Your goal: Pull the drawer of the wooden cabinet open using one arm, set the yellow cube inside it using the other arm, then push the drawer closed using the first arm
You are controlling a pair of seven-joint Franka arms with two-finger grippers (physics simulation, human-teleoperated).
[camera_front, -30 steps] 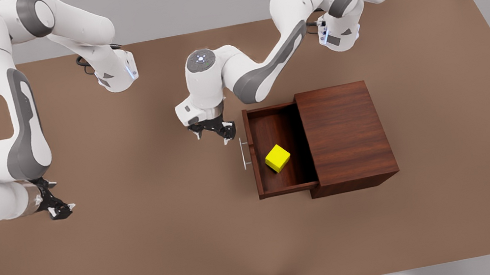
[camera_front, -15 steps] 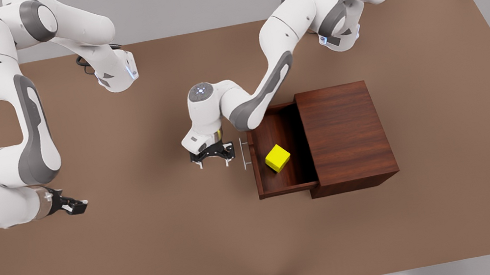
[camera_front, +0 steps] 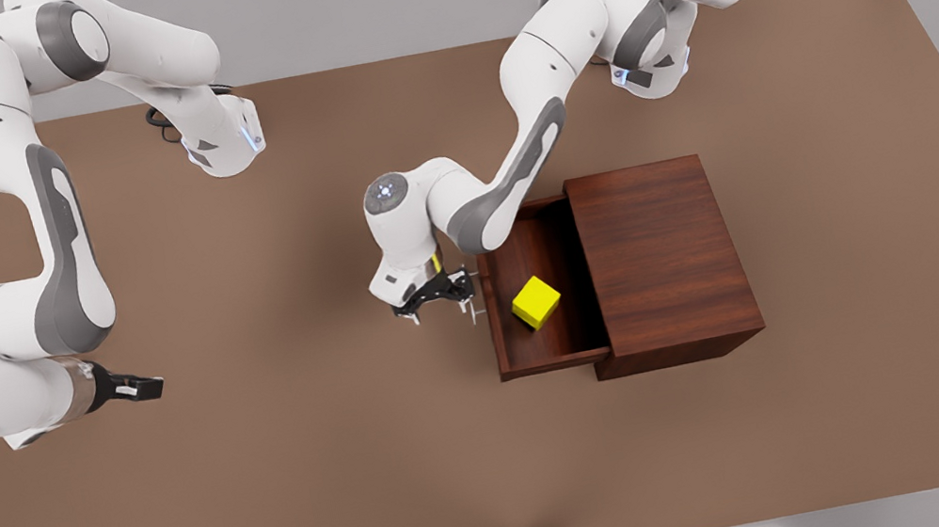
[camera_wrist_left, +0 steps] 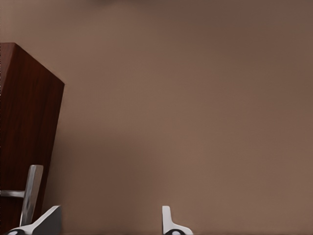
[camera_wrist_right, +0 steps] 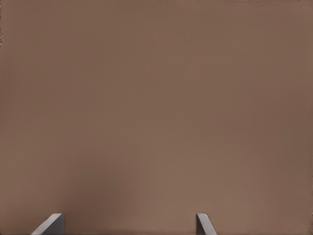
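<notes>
Dark reddish-brown wood made up the boxy cabinet (camera_front: 664, 259) on the brown table (camera_front: 324, 479), and its wide, shallow drawer (camera_front: 542, 352) stood pulled out toward the front view's left, with the small bright yellow cube (camera_front: 536, 302) resting on the drawer floor. We judged the closing push to be the step in hand. The left gripper (camera_front: 438, 302), black and two-fingered, sat right at the thin silver bar handle (camera_front: 474, 306) on the drawer front; in its wrist view its pale fingertips (camera_wrist_left: 171, 223) stood spread apart with nothing between them, the handle (camera_wrist_left: 30, 193) just beside one tip. The next move, as we read it, called for a straight press along the drawer's travel into the cabinet, keeping contact square on the front panel so that it would not skew. The right gripper (camera_front: 133, 388) waited far off at the front view's left, fingers parted over bare table (camera_wrist_right: 156, 107). Open tabletop lay all round the cabinet, well clear of the table edges.
</notes>
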